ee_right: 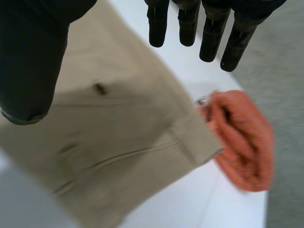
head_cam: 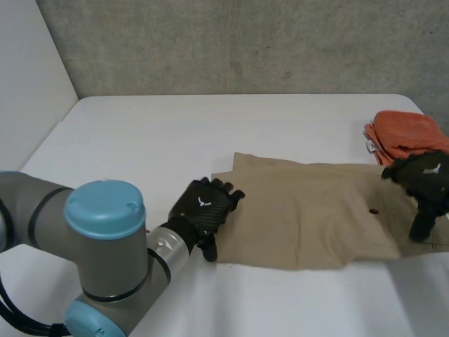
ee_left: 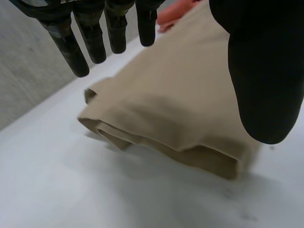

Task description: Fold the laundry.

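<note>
Cloth (head_cam: 309, 217) btwn L robot hand (head_cam: 203, 207), R robot hand (head_cam: 424, 179).

Grey cylindrical left arm (head_cam: 38, 210), joint topped by a round light-blue cap (head_cam: 105, 206); silver metal cuff (head_cam: 163, 246) at the wrist. Matte black left hand (head_cam: 212, 215), small white emblem (head_cam: 203, 203) on its back. Matte black right hand (head_cam: 419, 180), same white emblem.

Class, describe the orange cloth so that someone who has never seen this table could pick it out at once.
Start at the white table and find the large tan garment spread flat across it. Follow that garment to its end near the robot's right hand; the orange cloth lies just beyond it. It is the only bright, bunched-up item, small beside the flat tan one.
</note>
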